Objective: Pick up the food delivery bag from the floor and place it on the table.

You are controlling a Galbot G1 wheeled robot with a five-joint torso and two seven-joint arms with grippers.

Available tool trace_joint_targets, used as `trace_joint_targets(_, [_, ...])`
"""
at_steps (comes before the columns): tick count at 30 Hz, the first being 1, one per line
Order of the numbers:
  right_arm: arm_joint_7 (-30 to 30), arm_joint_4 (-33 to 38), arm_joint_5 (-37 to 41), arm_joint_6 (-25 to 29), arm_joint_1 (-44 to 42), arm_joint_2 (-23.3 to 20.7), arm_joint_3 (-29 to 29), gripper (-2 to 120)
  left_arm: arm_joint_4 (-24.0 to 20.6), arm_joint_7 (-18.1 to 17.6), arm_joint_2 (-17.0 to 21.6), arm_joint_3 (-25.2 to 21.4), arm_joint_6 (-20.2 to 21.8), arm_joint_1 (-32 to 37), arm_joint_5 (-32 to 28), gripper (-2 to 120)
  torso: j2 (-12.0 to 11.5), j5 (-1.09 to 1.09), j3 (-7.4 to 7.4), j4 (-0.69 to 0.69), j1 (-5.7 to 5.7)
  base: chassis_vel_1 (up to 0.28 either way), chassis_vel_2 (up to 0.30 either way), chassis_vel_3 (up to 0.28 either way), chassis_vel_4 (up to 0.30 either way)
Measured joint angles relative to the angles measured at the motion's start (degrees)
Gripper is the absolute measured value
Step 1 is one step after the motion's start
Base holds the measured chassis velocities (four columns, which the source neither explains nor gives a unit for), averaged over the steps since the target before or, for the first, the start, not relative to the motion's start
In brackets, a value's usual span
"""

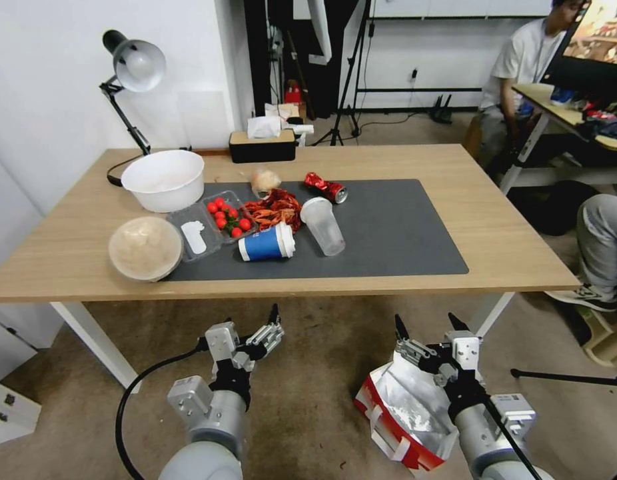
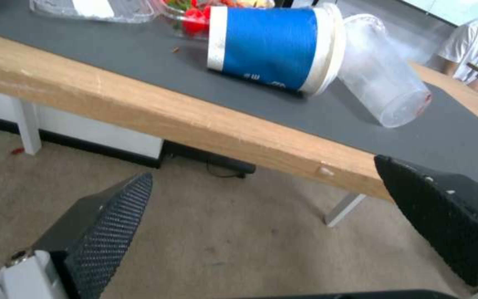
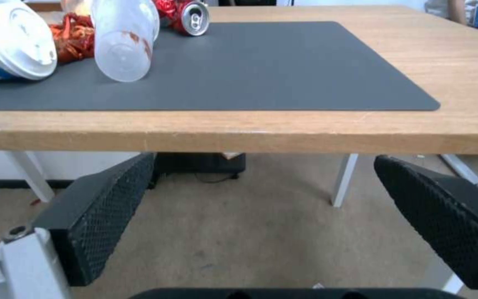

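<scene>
The food delivery bag (image 1: 405, 417) stands upright and open on the floor (image 1: 308, 400) in front of the worktop (image 1: 508, 247), its silver foil lining facing up, red panels along the lower edge and white handles at its near side. The right tool (image 1: 430, 325) hangs just above the bag's far end, below the worktop's front edge; in the right wrist view its fingers (image 3: 106, 216) stand well apart with bare carpet between them, holding nothing. The left tool (image 1: 275, 317) is raised over open carpet to the left of the bag, well apart from it, and its fingers (image 2: 112, 224) are likewise spread wide and empty. On the dark grey mat (image 1: 402, 233) a blue paper cup (image 1: 266, 243) with a white lid lies on its side, just beside a tipped clear plastic cup (image 1: 324, 225). Behind them sit a heap of what looks like red crayfish shells (image 1: 275, 208), a clear tray of cherry tomatoes (image 1: 227, 215) and a crushed red can (image 1: 326, 187). A white bowl (image 1: 163, 179) and a lidded round container (image 1: 145, 247) stand toward the worktop's left side, with a desk lamp (image 1: 132, 73) and a tissue box (image 1: 262, 143) along its far edge.
</scene>
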Motion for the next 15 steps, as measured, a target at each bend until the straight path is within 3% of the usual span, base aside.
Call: trace_joint_targets(15, [-0.22,-0.26,-0.37,0.03,0.08,0.02,-0.17,100,-0.41,-0.1,-0.05,-0.15,0.89,0.29,0.81,100,-4.51,0.0,-2.54,0.0,-1.98,0.0,0.0,0.0,0.0])
